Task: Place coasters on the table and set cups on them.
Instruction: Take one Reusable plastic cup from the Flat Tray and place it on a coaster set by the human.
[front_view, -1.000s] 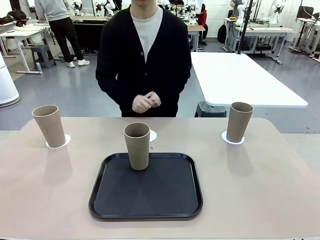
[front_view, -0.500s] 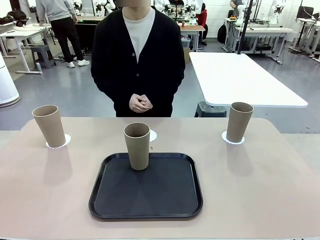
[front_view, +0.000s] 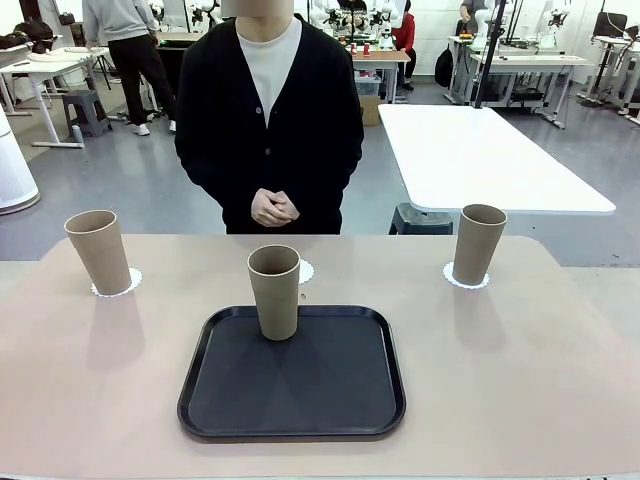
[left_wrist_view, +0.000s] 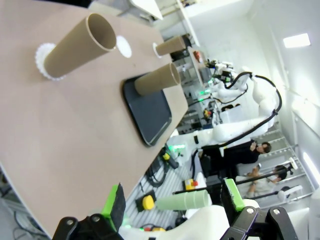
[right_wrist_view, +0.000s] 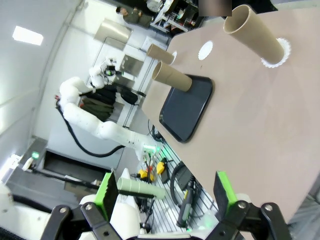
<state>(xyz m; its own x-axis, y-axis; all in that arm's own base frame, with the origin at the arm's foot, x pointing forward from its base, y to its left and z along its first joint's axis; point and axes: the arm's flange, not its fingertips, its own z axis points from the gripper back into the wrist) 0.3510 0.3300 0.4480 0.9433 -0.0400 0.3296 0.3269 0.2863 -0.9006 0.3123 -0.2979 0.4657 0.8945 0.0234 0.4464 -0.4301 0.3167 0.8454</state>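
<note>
The cups are nearly all placed. The left cup (front_view: 98, 250) stands on the left coaster (front_view: 136, 279) near the bench's far left corner. The right cup (front_view: 478, 243) stands on the right coaster (front_view: 448, 273) toward the far right corner. The middle cup (front_view: 274, 291) stands upright on the black tray (front_view: 300, 390), close to the tray's far edge. The third coaster (front_view: 306, 271) lies bare on the bench (front_view: 520, 380) just beyond that edge, partly hidden behind the cup.

Moving that cup looks like the one step left. The cup is tall with a narrow base, so a high or off-centre pinch could topple it. Dragging instead of lifting could catch its base on the tray's raised rim. The coaster is thin paper, so a cup landing askew may push or crumple it.

Both arms' jaws stand wide apart, with nothing between their green pads (left_wrist_view: 114, 202), well away from the cups. The person's clasped hands (front_view: 272, 208) hang near the bench's far edge, close to the likely reach path.
</note>
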